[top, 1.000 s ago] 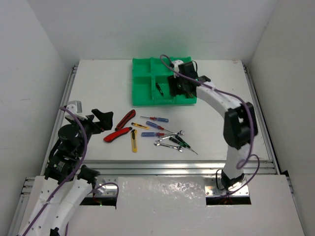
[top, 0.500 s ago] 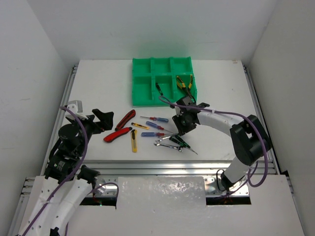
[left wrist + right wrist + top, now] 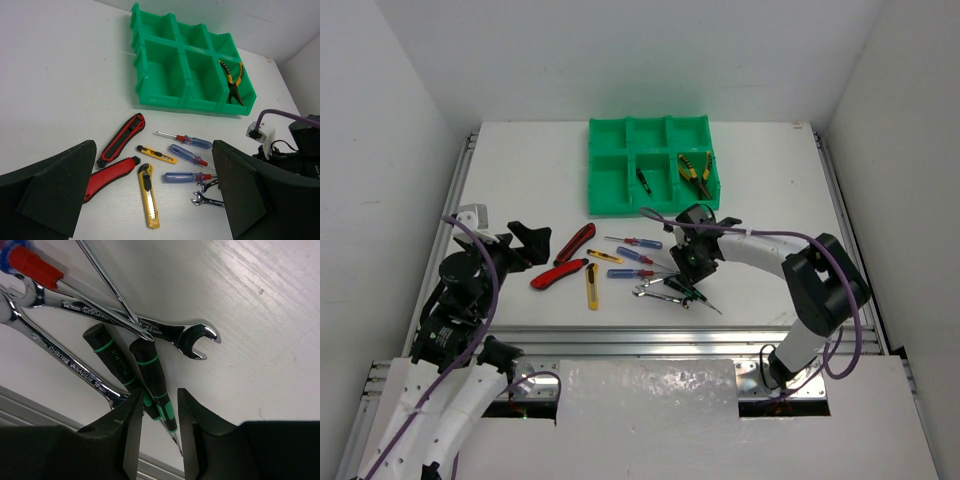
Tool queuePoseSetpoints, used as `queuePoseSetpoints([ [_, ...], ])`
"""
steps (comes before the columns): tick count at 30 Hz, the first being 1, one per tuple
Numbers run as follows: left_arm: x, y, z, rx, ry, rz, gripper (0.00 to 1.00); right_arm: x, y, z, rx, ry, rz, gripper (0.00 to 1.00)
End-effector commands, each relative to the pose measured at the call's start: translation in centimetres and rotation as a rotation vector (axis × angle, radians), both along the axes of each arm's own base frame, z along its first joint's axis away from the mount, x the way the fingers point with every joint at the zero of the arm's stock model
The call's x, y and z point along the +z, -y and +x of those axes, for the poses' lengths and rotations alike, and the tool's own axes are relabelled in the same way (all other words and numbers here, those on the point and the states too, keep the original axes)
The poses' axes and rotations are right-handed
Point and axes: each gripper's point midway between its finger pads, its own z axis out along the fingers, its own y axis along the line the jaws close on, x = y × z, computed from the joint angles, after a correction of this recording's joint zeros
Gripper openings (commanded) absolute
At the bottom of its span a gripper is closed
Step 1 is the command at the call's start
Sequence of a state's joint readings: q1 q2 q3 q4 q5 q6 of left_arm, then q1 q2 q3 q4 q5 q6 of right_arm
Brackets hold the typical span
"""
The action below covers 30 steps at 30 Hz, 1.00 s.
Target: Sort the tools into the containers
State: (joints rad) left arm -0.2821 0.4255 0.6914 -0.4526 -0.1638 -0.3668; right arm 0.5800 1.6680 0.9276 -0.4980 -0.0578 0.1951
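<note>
Right hand (image 3: 160, 395) straddles dark screwdrivers (image 3: 147, 367); visible on wrist and top cams.

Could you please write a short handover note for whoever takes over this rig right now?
Left claw: open, empty, hovering beside the red-black utility knives.
Right claw: open, low over the black-green screwdrivers, fingers either side of one, not clamped.
Done: yellow-handled pliers lie in the near-right compartment of the green tray; a dark screwdriver lies in its near-middle one.
Left on the table: both utility knives, two yellow box cutters, three blue screwdrivers, the wrenches and the black-green screwdrivers.
</note>
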Motion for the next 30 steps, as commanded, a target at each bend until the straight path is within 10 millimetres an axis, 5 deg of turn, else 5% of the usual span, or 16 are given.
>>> queuePoseSetpoints([
  [1, 0.7, 0.3, 0.3, -0.011, 0.029, 0.006, 1.00, -0.9, -0.3, -0.2, -0.002, -0.012, -0.002, 0.33],
  [7, 0.8, 0.3, 0.3, -0.013, 0.035, 0.004, 1.00, -1.7, 0.5, 0.1, -0.016, -0.008, -0.055, 0.28],
  [12, 0.9, 0.3, 0.2, -0.014, 0.036, 0.003, 1.00, -2.0, 1.0, -0.3, -0.021, -0.024, -0.076, 0.12],
  [17, 1.0, 0.3, 0.2, -0.016, 0.039, 0.002, 1.00, 1.4, 1.4, 1.2, -0.071, 0.085, -0.074, 0.06],
  [22, 1.0, 0.3, 0.2, -0.014, 0.041, 0.002, 1.00, 8.1, 0.3, 5.0, -0.075, 0.268, -0.027, 0.05],
  [25, 0.9, 0.3, 0.2, -0.013, 0.039, 0.002, 1.00, 11.6, -2.5, 8.9, -0.019, 0.381, 0.043, 0.04],
  [26, 0.8, 0.3, 0.2, -0.013, 0.035, 0.004, 1.00, 14.2, -4.1, 11.5, -0.014, 0.469, 0.098, 0.03],
  [27, 0.8, 0.2, 0.2, -0.010, 0.035, 0.004, 1.00, 13.9, -5.1, 12.9, 0.027, 0.486, 0.099, 0.03],
  [28, 0.8, 0.2, 0.3, -0.010, 0.034, 0.005, 1.00, 16.6, -6.0, 15.6, 0.003, 0.566, 0.124, 0.03],
  [30, 0.7, 0.2, 0.3, -0.008, 0.031, 0.004, 1.00, 15.8, -7.5, 18.3, 0.039, 0.566, 0.121, 0.04],
])
